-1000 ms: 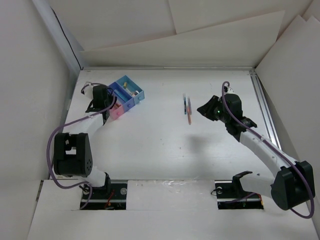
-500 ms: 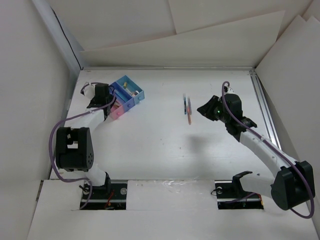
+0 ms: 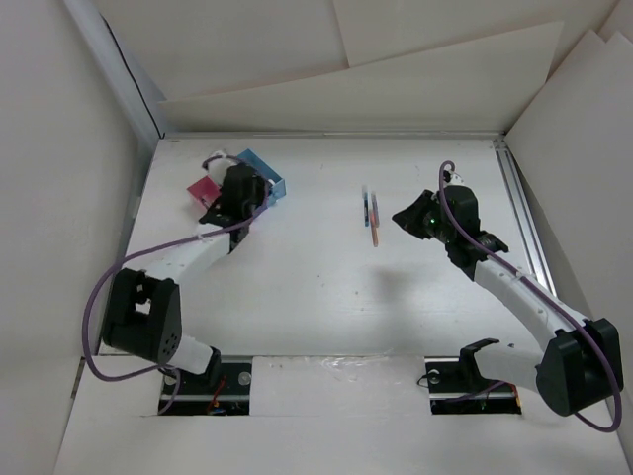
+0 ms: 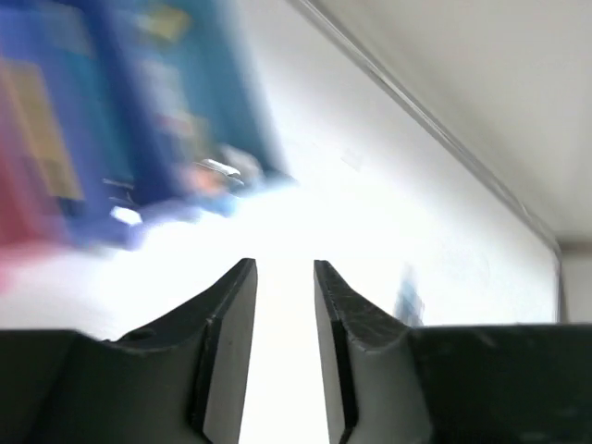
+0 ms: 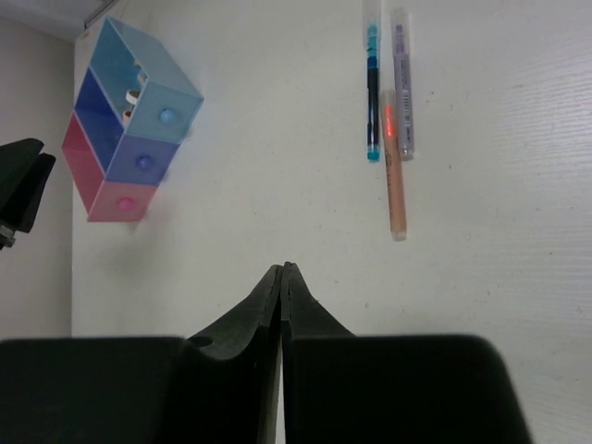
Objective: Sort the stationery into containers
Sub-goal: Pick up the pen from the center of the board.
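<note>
Containers could get shoved
Left tool, parted, empty, crowds them upper left; right tool clenched shut, pens untouched

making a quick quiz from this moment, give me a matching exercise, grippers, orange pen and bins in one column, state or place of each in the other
Column one:
1 left gripper
2 right gripper
3 orange pen
4 bins

Column two:
a lying loose, unheld
b jaws shut, empty
c next to the left gripper
d jaws apart, empty

Pairs: 1-d, 2-b, 3-a, 4-c
</note>
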{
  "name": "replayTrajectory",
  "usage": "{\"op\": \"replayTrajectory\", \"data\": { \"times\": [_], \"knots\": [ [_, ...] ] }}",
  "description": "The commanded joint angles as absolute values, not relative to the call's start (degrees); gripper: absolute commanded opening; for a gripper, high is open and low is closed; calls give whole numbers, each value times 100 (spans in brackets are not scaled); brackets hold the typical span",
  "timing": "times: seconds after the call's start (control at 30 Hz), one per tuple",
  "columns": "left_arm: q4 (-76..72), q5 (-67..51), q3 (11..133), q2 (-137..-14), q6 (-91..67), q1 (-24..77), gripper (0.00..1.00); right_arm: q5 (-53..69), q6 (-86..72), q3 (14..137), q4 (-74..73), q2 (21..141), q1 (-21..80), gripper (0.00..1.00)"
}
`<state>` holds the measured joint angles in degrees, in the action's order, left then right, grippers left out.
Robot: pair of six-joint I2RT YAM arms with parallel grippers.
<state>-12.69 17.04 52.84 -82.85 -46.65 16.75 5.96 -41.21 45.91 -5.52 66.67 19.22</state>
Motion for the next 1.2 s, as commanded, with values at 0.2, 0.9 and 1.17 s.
{"op": "replayTrajectory", "data": {
  "times": [0.2,0.9,1.17],
  "knots": [
    [-284,2276,8030,-10647,-3368,4218,23,-123,-4148,4465,-343,6144,1916,0],
    [756,2057,10608,-13201,-3155,4623,24,70,-4201,4465,-396,6144,1679,23],
    [694,1995,10599,-13254,-3155,4685,24,308,-4201,4465,-396,6284,1679,23]
  ]
}}
